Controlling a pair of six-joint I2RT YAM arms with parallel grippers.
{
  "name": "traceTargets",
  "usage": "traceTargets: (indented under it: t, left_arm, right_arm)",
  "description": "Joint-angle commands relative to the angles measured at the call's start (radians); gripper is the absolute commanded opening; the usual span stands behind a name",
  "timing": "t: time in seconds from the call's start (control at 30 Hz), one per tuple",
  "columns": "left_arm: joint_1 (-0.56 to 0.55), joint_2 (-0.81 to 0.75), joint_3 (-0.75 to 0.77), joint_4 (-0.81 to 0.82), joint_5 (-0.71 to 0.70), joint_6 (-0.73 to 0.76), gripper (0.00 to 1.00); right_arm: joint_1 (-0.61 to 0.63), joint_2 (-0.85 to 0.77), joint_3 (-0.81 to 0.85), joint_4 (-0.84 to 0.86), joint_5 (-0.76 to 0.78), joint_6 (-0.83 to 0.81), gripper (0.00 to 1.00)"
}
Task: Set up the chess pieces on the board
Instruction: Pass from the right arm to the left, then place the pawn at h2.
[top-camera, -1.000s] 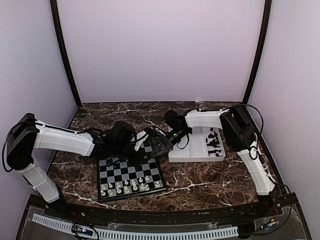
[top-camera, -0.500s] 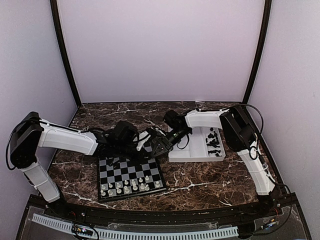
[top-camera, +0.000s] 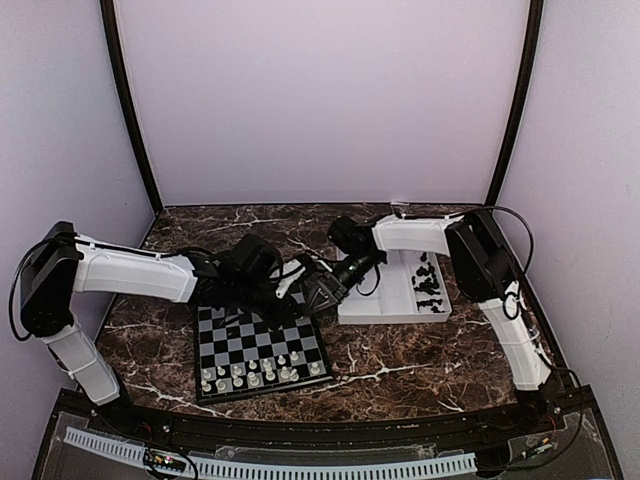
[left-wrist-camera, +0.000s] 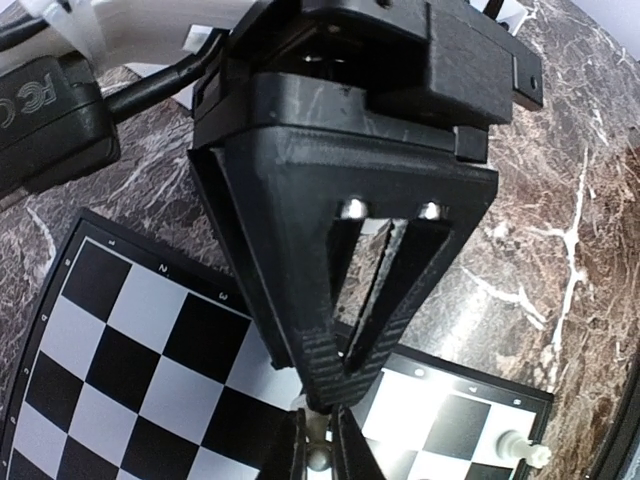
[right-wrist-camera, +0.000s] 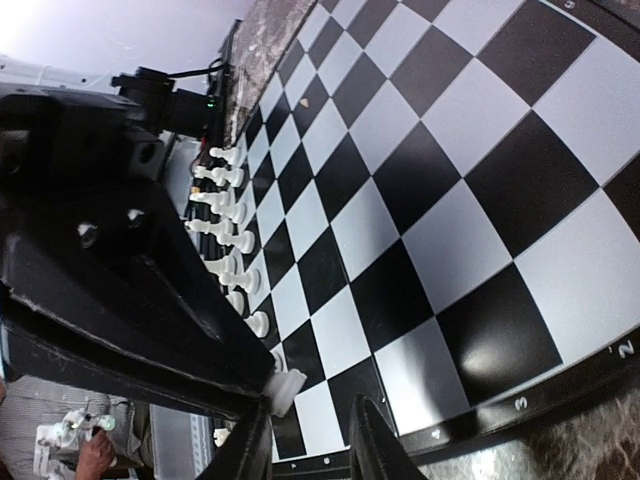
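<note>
Brown marbled table (top-camera: 400, 365) carries the board (top-camera: 250, 337) close to its near edge, left of centre. White tray (top-camera: 395, 318) sits just beside the board's far right corner, toward the table's right edge. Black chess pieces (top-camera: 430, 283) lie in the tray's right compartment. White chess pieces (top-camera: 262, 372) stand in two rows along the board's near edge.

Both hands meet over the board's far right corner.

Left hand (left-wrist-camera: 320, 447): fingers together, clamped on a single white chessman (left-wrist-camera: 318, 459), which shows as a pale knob between the two tips. The right wrist view agrees: the chessman sits at the very tip of the left hand, over a square next to the board's rim. Whether its base touches the board: cannot tell.

Right hand (right-wrist-camera: 310, 440): fingers apart, nothing gripped. The chessman lies just beyond its tips and nearer one finger; contact with that finger cannot be resolved. In the left wrist view the right hand's black triangular frame fills the middle and points down at the left fingertips.

Lone white piece (left-wrist-camera: 525, 448) shows on a light square near the board's rim, apart from both hands. Upright or tipped: cannot tell.
</note>
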Motion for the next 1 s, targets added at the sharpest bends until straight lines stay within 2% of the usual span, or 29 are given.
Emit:
traceTargets:
  t: [0.0, 0.27, 0.5, 0.73, 0.97]
  left_arm:
    - [-0.003, -0.086, 0.084, -0.161, 0.042, 0.015, 0.03]
    - [-0.032, -0.044, 0.266, -0.449, 0.151, 0.113, 0.03]
    - [-0.122, 0.112, 0.405, -0.596, 0.124, 0.184, 0.03]
    - [-0.184, 0.237, 0.487, -0.683, 0.055, 0.227, 0.02]
    - [-0.187, 0.262, 0.480, -0.706, 0.034, 0.212, 0.02]
  right_arm:
    - [-0.015, -0.144, -0.017, -0.083, 0.189, -0.108, 0.34]
    - [-0.141, -0.377, -0.178, -0.087, 0.440, -0.241, 0.42]
    - [-0.213, -0.535, -0.388, 0.017, 0.592, -0.259, 0.45]
    - [-0.215, -0.554, -0.407, 0.031, 0.620, -0.263, 0.46]
    - [-0.214, -0.532, -0.387, 0.016, 0.601, -0.265, 0.46]
